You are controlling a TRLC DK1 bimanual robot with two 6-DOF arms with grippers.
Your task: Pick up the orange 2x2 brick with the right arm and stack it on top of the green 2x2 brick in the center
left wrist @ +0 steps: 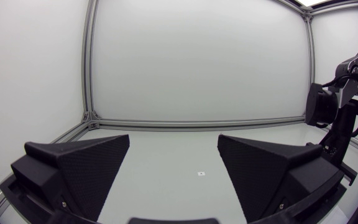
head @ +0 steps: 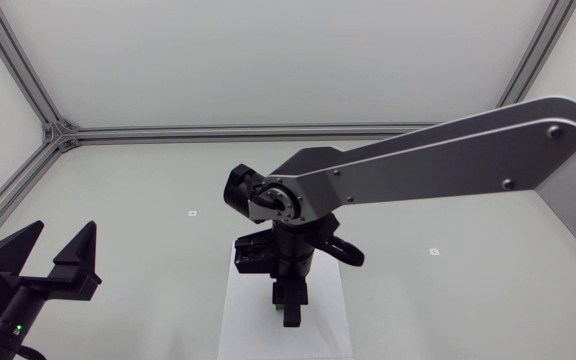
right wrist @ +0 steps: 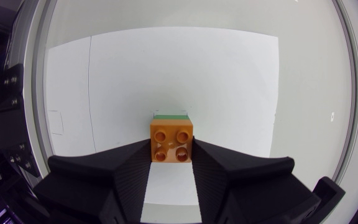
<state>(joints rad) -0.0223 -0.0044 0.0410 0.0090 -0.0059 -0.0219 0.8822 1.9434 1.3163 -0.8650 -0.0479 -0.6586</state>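
Right arm (head: 448, 150): enters from the right side and reaches to the middle of the tabletop (head: 148, 230), wrist turned downward over a white sheet (head: 323, 330).

Right gripper (right wrist: 171, 148): pinching the orange 2x2 brick (right wrist: 171, 138). In the right wrist view both broad black fingers (right wrist: 129, 168) press against opposite sides of the brick, studs facing the camera.

Green 2x2 brick (right wrist: 171, 116): seen in the right wrist view only as a narrow green strip just past the orange brick's far edge, directly beneath it. In the head view a small patch of green (head: 292, 318) shows at the lower end of the right gripper (head: 288, 300), on the white sheet (right wrist: 229, 93). The orange brick is hidden by the gripper in that view. Whether the orange brick is fully seated on the green one cannot be told.

Left gripper (head: 58, 262): at the near left of the tabletop, well apart from the bricks, fingers spread wide with nothing between them. The left wrist view confirms this: the two wedge fingers (left wrist: 79, 162) stand apart over bare surface, with the right arm (left wrist: 334, 118) visible off to one side.

Other: two small square marks on the tabletop, one left of centre (head: 192, 213), one right (head: 434, 251).
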